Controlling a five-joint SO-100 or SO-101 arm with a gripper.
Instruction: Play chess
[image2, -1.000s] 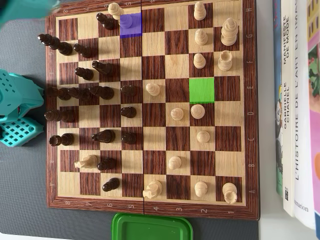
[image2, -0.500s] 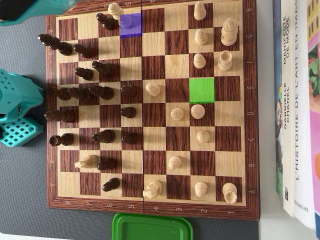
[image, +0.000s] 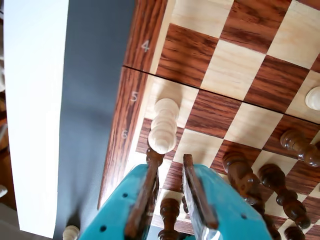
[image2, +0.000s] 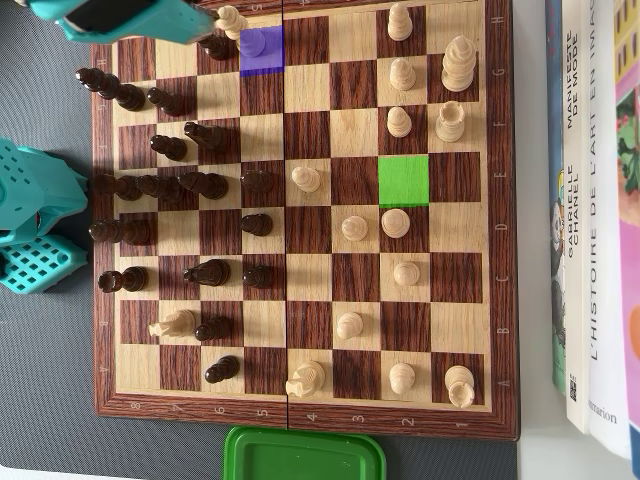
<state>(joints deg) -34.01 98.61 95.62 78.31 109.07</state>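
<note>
We read the chessboard first: it fills the overhead view, with dark pieces crowded on its left half and light pieces spread over the right. Two squares are tinted. The purple square sits in the top row and carries a piece, and the green square lies empty on the right half, well apart from it. We take these to mark the move: the piece on purple goes to green.

The teal arm enters at the top left corner of the overhead view, above the board's edge. In the wrist view the gripper shows its jaws slightly apart with nothing between them, hanging just short of a tall light piece by the rim near the numbers 5 and 6.

Our worry is the crowding. A dark pawn stands touching the left finger's tip in the wrist view, and more dark pieces stand close on the right. A descent at this narrow opening could clip one and topple it into its neighbours. In the overhead view a dark piece stands just beside the purple square, so we could grab the wrong one. The carry to green also crosses the middle of the board, where a light piece stands near the path; a low carry could knock it.
</note>
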